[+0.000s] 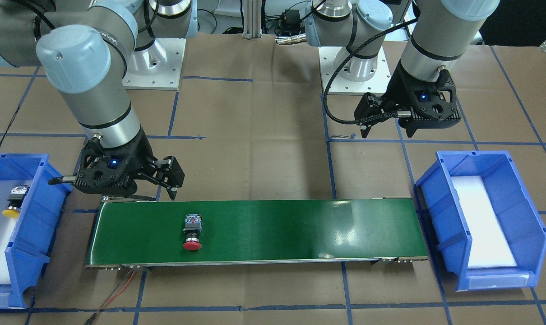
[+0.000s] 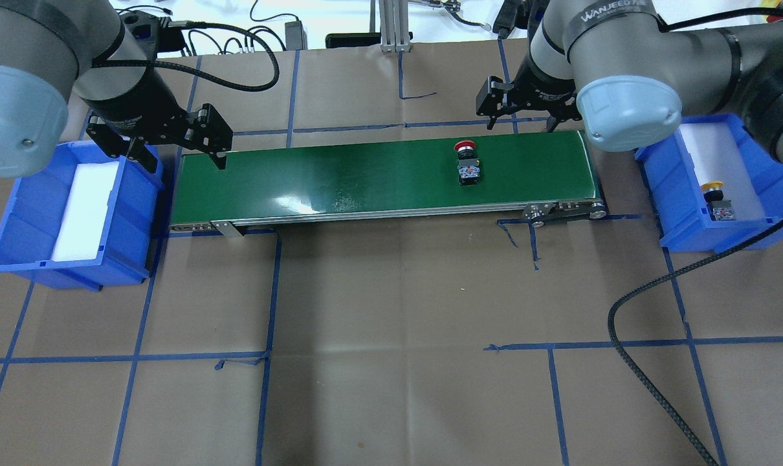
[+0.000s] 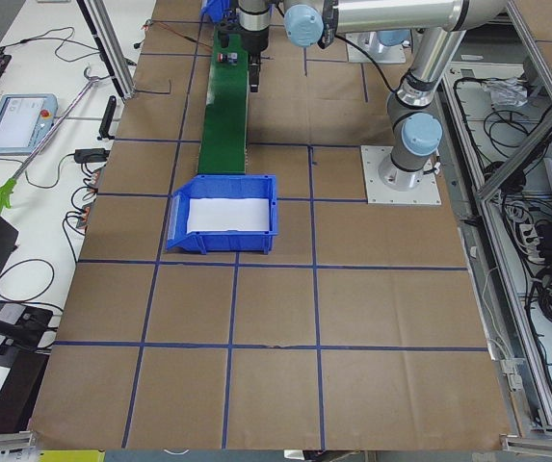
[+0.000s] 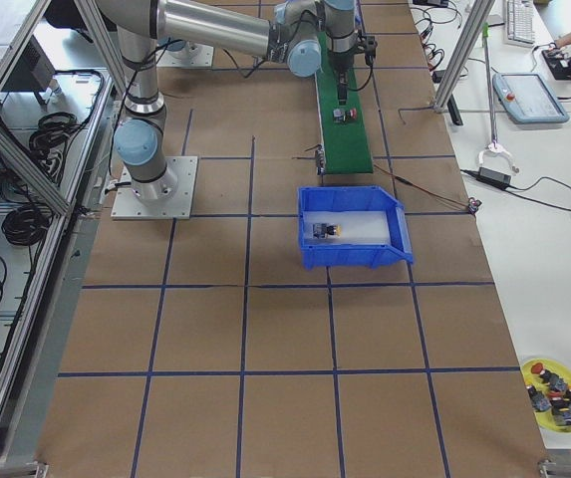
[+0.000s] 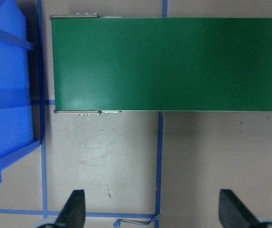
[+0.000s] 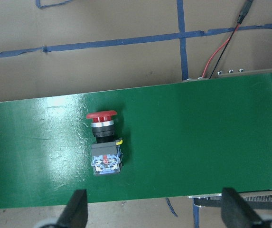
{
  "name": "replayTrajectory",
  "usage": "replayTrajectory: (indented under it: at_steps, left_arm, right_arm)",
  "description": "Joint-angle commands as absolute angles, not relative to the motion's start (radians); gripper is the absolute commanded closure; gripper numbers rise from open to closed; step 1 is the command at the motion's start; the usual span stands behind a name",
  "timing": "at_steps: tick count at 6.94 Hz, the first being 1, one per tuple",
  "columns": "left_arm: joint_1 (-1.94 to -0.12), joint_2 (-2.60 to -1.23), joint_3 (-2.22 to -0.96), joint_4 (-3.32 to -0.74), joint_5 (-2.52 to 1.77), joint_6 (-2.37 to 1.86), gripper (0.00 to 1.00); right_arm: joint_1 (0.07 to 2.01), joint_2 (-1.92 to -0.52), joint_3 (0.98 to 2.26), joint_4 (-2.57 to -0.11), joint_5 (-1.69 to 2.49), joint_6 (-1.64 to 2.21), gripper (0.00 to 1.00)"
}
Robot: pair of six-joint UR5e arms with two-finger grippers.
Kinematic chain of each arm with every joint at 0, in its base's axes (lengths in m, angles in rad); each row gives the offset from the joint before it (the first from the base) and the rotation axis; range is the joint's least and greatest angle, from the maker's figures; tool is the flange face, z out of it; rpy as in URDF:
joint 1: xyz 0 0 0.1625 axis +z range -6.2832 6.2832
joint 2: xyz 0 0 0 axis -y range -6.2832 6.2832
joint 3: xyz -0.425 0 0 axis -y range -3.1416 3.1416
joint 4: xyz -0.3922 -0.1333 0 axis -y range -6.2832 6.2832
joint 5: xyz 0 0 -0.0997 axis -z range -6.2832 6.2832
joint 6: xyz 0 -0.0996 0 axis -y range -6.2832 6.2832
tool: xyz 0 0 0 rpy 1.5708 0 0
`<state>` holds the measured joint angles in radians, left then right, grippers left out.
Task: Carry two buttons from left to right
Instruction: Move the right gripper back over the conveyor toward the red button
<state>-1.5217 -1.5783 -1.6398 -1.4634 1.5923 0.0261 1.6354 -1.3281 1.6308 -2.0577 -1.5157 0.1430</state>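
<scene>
The red button (image 2: 467,162) lies on its side on the green conveyor belt (image 2: 340,178) near its right end; it also shows in the front view (image 1: 192,230) and the right wrist view (image 6: 103,142). The yellow button (image 2: 715,197) lies in the right blue bin (image 2: 683,233) on white foam; it also shows in the front view (image 1: 12,201). My right gripper (image 2: 521,116) hovers open and empty over the belt's far edge, just behind the red button. My left gripper (image 2: 187,152) is open and empty above the belt's left end.
The left blue bin (image 2: 16,239) holds only a white foam pad. Red and black wires (image 1: 119,289) run out from the belt's right end. Blue tape lines cross the brown table cover. A black cable (image 2: 650,304) trails from the right arm.
</scene>
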Motion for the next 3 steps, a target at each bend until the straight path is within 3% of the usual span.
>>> replayTrajectory:
  at_steps: [1,3]
  left_arm:
    - [-1.522,-1.577,-1.64,-1.463,1.592,0.026,0.0]
    - [-1.522,-1.577,-1.64,-1.463,1.592,0.028,0.0]
  right_arm:
    - [1.637,-1.264,1.625,-2.105,-1.516,0.144,0.01]
    - [1.637,-1.256,1.624,-2.144,-1.517,0.143,0.01]
